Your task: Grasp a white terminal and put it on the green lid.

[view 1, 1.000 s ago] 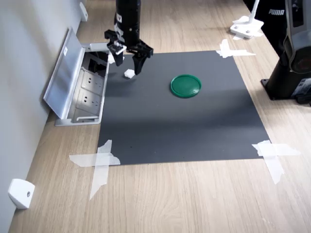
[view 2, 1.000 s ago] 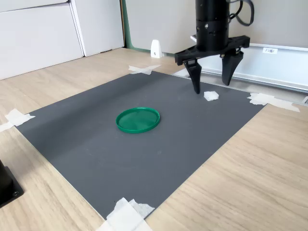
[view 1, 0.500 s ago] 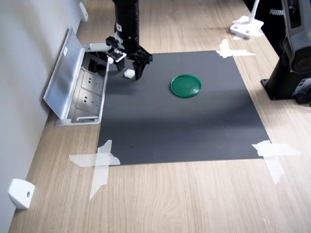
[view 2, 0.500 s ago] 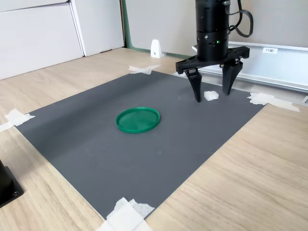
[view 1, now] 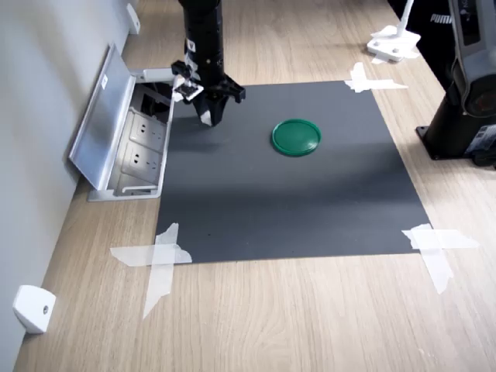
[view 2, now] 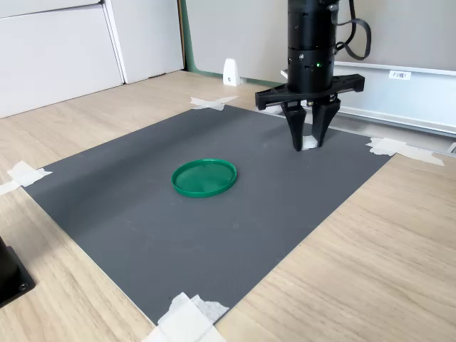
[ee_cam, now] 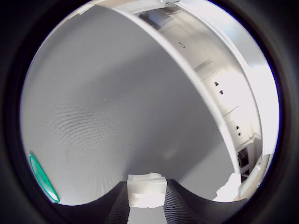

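The white terminal (view 1: 206,118) (view 2: 308,143) rests on the dark mat (view 1: 287,201) near its edge by the socket box. My gripper (view 1: 208,116) (view 2: 308,141) points straight down with its tips at mat level, shut on the terminal from both sides. In the wrist view the terminal (ee_cam: 146,189) shows as a small white block pinched between the two dark fingers (ee_cam: 180,207). The green lid (view 1: 296,136) (view 2: 204,177) lies flat on the mat, a short way to the first exterior view's right of the gripper; only its rim (ee_cam: 43,177) shows in the wrist view.
An open metal socket box (view 1: 128,132) (view 2: 399,92) lies right beside the mat, close to the gripper. White tape (view 1: 159,256) holds down the mat corners. A white wedge piece (view 1: 32,308) sits far off on the wood. A black base (view 1: 465,124) stands at the first exterior view's right.
The gripper came down over the white terminal and its fingers, open a second ago, have shut on it. The green lid has not moved.
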`<action>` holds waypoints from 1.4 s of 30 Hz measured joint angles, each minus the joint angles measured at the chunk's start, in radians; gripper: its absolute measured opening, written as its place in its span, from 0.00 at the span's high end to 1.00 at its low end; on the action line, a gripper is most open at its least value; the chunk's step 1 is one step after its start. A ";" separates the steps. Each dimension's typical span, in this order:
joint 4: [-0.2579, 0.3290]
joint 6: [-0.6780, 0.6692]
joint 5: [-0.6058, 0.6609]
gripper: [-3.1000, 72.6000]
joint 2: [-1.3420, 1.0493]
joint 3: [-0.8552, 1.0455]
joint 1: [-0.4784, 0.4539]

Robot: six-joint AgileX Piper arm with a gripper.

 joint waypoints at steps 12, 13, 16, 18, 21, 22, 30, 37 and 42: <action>0.067 -0.031 0.131 0.60 -0.333 0.131 0.000; 0.067 -0.047 0.127 0.60 -0.370 0.175 0.000; 0.067 -0.088 0.097 0.60 -0.467 0.309 0.000; 0.066 -0.104 0.071 0.60 -0.525 0.392 0.000; 0.066 -0.119 0.031 0.60 -0.605 0.513 0.000; 0.066 -0.122 0.018 0.60 -0.625 0.548 0.000; 0.033 -0.084 -0.107 0.60 -0.659 0.763 0.000; 0.024 -0.051 -0.232 0.60 -0.650 0.819 0.010; 0.019 -0.008 -0.255 0.60 -0.595 0.821 0.073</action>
